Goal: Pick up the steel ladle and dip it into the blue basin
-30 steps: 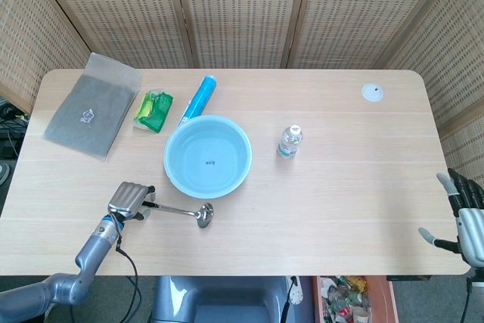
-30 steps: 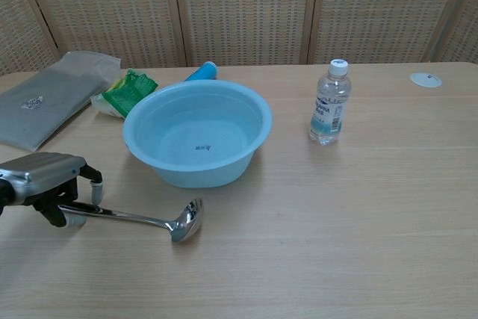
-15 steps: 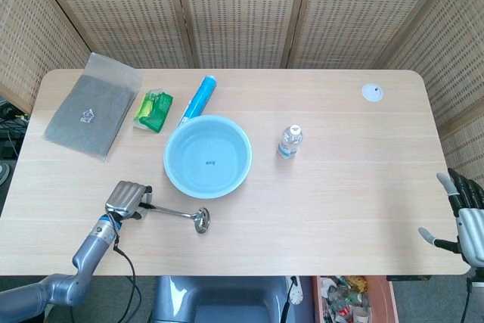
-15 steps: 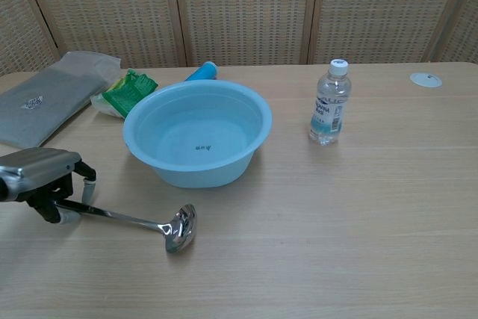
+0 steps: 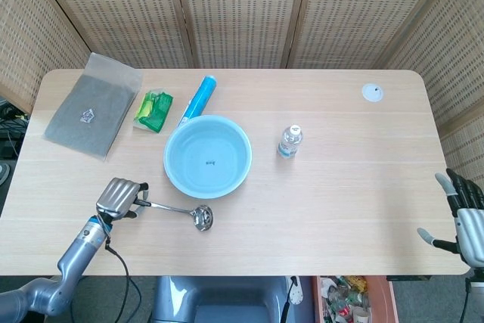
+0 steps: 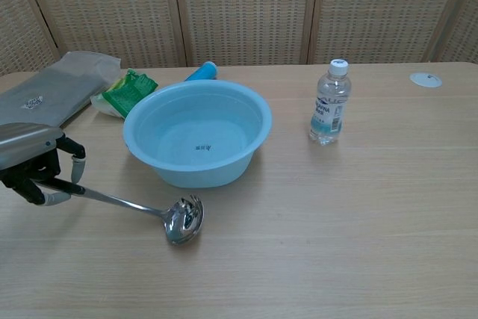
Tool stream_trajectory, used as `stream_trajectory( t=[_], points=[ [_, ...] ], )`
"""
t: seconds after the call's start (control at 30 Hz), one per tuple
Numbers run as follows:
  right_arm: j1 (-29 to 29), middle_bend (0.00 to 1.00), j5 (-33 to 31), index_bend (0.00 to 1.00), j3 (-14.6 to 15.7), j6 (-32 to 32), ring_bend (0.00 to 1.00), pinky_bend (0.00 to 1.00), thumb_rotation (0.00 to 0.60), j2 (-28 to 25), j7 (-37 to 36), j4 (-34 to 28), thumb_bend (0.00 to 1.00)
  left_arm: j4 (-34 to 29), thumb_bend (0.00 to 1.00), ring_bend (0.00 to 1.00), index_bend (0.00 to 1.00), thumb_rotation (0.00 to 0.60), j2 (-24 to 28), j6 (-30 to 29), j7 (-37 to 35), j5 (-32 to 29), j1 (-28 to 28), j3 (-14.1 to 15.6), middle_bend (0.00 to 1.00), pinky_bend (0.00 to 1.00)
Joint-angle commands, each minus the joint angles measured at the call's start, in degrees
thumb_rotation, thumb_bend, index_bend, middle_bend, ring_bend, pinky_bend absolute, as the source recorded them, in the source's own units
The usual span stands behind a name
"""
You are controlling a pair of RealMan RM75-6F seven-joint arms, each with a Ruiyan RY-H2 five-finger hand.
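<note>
At lower left of both views the left hand [image 5: 119,197] has its fingers [image 6: 46,184] wrapped round the ladle [image 5: 175,210] handle end, clenched on it. Handle runs rightward and slightly down-frame from the hand; bowl end [image 6: 184,219] sits at or just off the tabletop [image 5: 340,172], can't tell which. Long axis approx left-right, parallel to the near edge. Basin [image 5: 207,156] lies just up-frame and right of the ladle bowl, near but apart. So the coming move, I'd judge, is lift, then swing the bowl end up-frame over the rim; left hand is far nearer. Mid frame, behind/right of basin: bottle [image 5: 289,142], upright, apart from it. Far lower right, off the tabletop edge: right hand [image 5: 463,217], fingers spread, holding nothing.
</note>
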State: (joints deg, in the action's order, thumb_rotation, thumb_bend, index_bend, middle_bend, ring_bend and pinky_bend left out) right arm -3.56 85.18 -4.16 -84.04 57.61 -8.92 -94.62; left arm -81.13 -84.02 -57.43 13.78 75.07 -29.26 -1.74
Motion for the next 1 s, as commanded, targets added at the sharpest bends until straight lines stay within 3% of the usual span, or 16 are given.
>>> stream_trajectory(
  t=[0.03,0.6,0.8,1.0],
  points=[
    [-0.02,0.00,-0.02,0.00,-0.01,0.02,0.00,0.00,0.600,0.01,0.01,0.00,0.00,-4.26,0.48,0.99,0.89,0.600,4.01,-1.99,-2.76,2.58,0.73,0.43,0.98,1.00],
    [-0.14,0.00,-0.21,0.00,-0.04,0.17,0.00,0.00,0.600,0.22,0.63,0.02,0.00,-19.41,0.49,0.99,0.89,0.600,15.65,-0.42,-2.42,1.58,-0.86,-1.17,0.98,1.00],
    [-0.36,0.00,-0.81,0.00,-0.23,0.62,0.00,0.00,0.600,0.41,1.23,0.06,0.00,-23.59,0.49,0.99,0.89,0.600,19.88,3.68,-2.61,-4.09,-4.15,-4.70,0.98,1.00],
    [-0.74,0.00,-1.88,0.00,-0.56,1.47,0.00,0.00,0.600,0.77,1.87,0.39,0.00,-23.89,0.49,0.99,0.89,0.600,23.22,9.62,-1.00,-16.02,-10.18,-9.82,0.98,1.00]
  ],
)
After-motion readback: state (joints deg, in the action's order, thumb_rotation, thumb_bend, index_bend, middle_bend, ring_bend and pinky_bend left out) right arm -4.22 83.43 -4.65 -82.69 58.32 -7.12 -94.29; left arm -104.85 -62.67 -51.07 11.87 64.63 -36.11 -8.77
